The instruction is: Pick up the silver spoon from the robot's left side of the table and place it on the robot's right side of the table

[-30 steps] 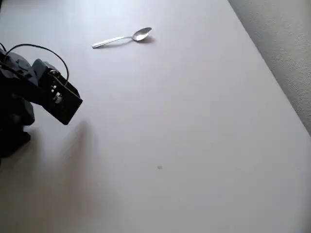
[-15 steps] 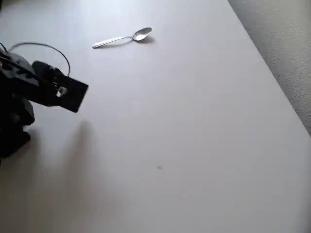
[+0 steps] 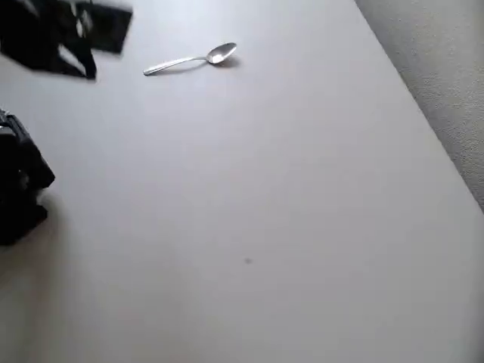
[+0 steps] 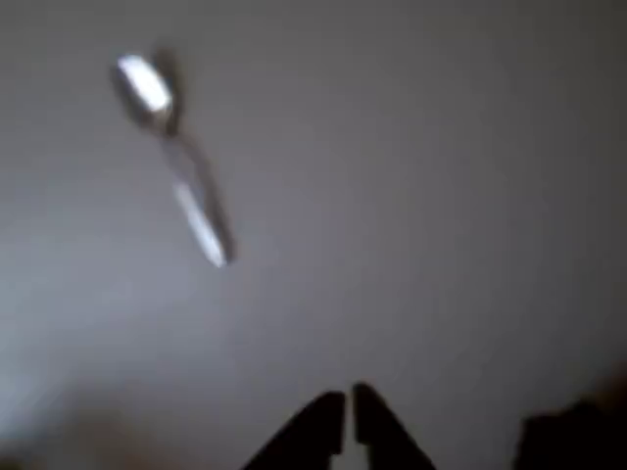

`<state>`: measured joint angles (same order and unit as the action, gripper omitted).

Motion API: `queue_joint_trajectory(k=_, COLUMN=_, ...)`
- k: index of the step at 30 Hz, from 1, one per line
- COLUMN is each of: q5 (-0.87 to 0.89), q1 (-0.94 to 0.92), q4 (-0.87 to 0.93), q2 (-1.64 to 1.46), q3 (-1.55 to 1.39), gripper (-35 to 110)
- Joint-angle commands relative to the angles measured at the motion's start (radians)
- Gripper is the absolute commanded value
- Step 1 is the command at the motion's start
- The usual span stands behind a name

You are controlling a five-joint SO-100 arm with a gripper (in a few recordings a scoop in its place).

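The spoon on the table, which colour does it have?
Shiny silver; the spoon shows best in the overhead view, lying on the off-white table.

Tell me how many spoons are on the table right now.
1. The silver spoon lies flat near the top edge of the table in the overhead view, bowl pointing right; nothing seems to hide another.

In the overhead view, the silver spoon point(image 3: 193, 59) lies on the table point(image 3: 287, 189), right of the gripper point(image 3: 113, 23).
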<state>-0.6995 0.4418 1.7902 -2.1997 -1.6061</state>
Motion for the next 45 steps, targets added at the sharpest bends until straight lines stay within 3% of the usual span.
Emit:
queue_joint_trajectory(k=1, q5=-0.015, q1=0.064, q4=0.049, q2=0.376, q3=0.304, gripper=3)
queue_joint_trajectory(k=7, q5=-0.054, q1=0.109, q4=-0.064, q2=0.52, q3=0.347, gripper=18)
queue_joint_trajectory(k=15, q5=-0.112, q1=0.146, q4=-0.146, q2=0.71, q3=0.443, gripper=25)
queue_joint_trajectory(k=31, q5=-0.244, q1=0.107, q4=-0.307, q2=0.867, q3=0.472, gripper=26)
queue_joint_trajectory(k=38, q5=-0.282, q1=0.098, q4=-0.204, q2=1.172, q3=0.867, gripper=26)
queue_joint_trajectory(k=45, q5=-0.316, q1=0.067, q4=0.032, q2=1.634, q3=1.598, gripper=26)
